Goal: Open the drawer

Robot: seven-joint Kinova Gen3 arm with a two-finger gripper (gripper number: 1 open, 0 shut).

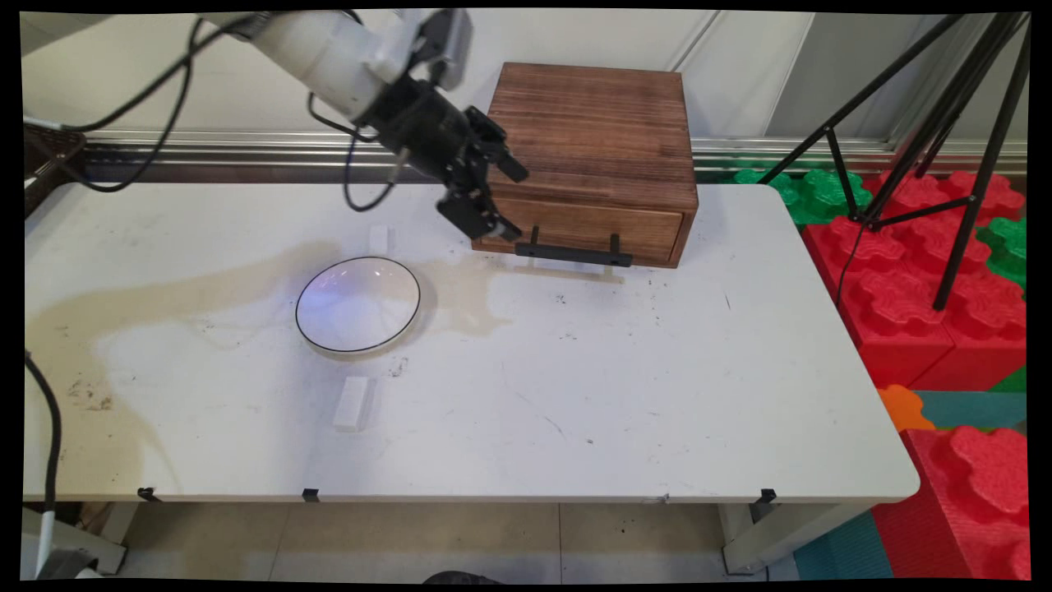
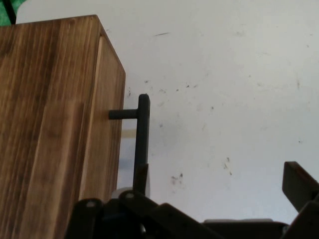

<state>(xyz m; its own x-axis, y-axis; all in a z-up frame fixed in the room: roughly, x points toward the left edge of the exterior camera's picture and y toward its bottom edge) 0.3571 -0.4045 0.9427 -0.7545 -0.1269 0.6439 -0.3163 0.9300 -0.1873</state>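
Note:
A brown wooden box (image 1: 593, 140) with a drawer (image 1: 588, 226) in its front stands at the back of the white table (image 1: 657, 395). A black bar handle (image 1: 574, 253) sticks out from the drawer on two posts. My gripper (image 1: 509, 200) hangs open at the box's front left corner, just above the handle's left end. In the hand view the handle (image 2: 143, 132) runs up from the left finger, with the box's wooden top (image 2: 50, 129) on the left; my gripper (image 2: 219, 186) holds nothing.
A white plate (image 1: 358, 305) with a thin black rim lies left of the box. One small white block (image 1: 352, 403) lies near the front, another (image 1: 380, 239) behind the plate. My arm's tan shadow spreads across the table's left. A black tripod (image 1: 945, 131) and red foam blocks (image 1: 912, 279) stand at right.

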